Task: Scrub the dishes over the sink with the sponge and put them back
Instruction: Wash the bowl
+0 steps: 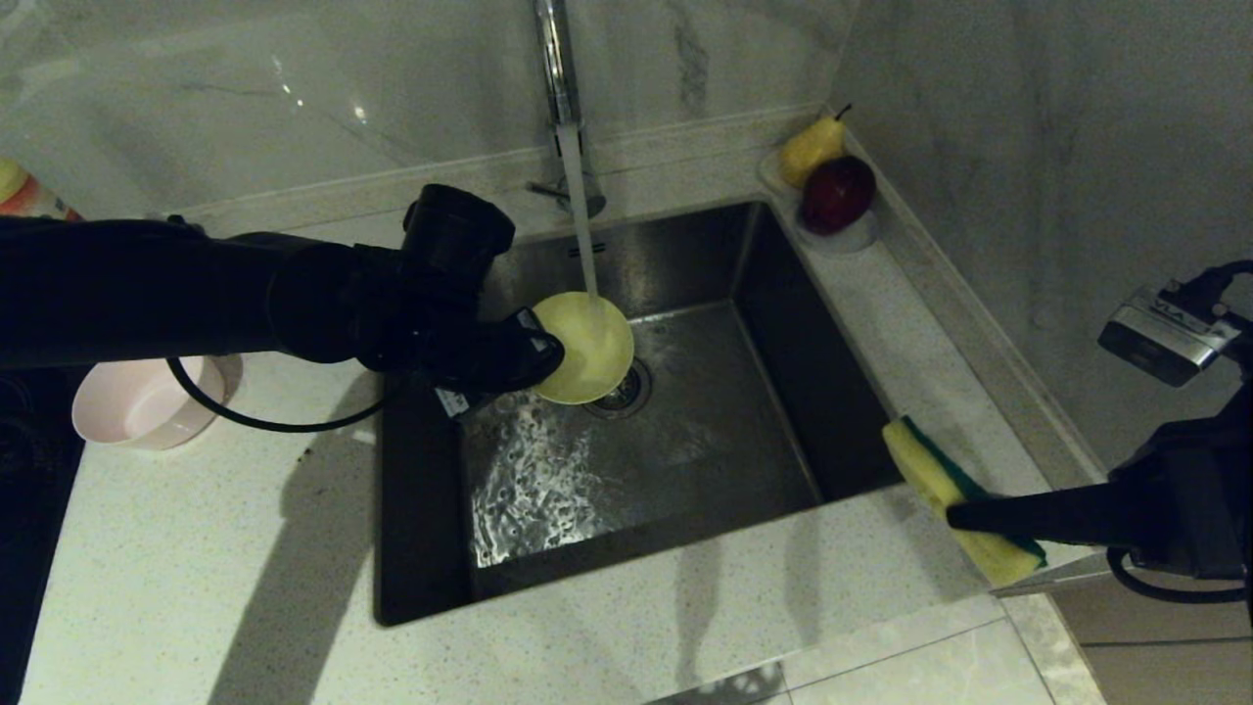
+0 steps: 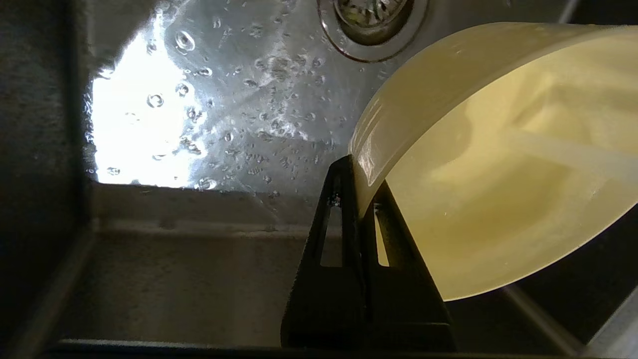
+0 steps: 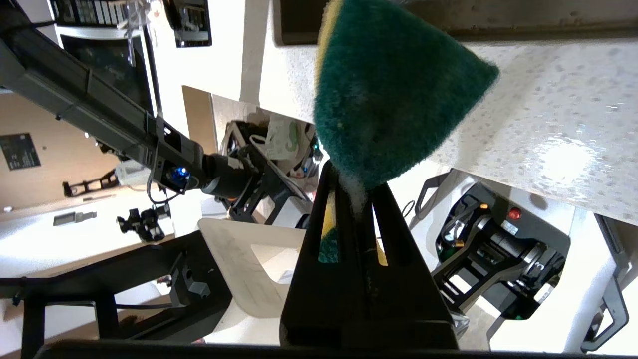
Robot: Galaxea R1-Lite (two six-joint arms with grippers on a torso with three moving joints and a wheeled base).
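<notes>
The left gripper point(image 1: 543, 357) clamps the yellow bowl point(image 1: 585, 347) under the tap's stream over the sink point(image 1: 685, 460); the right gripper point(image 1: 954, 516), at the counter's right edge, pinches the sponge point(image 1: 935, 480); no writing is legible.

Speckled white stone table point(image 1: 245, 548), marble backsplash wall point(image 1: 294, 88), yellow pear point(image 1: 811, 147) touching dark red apple point(image 1: 838, 193) in a clear dish point(image 1: 850, 237) at the back right corner
</notes>
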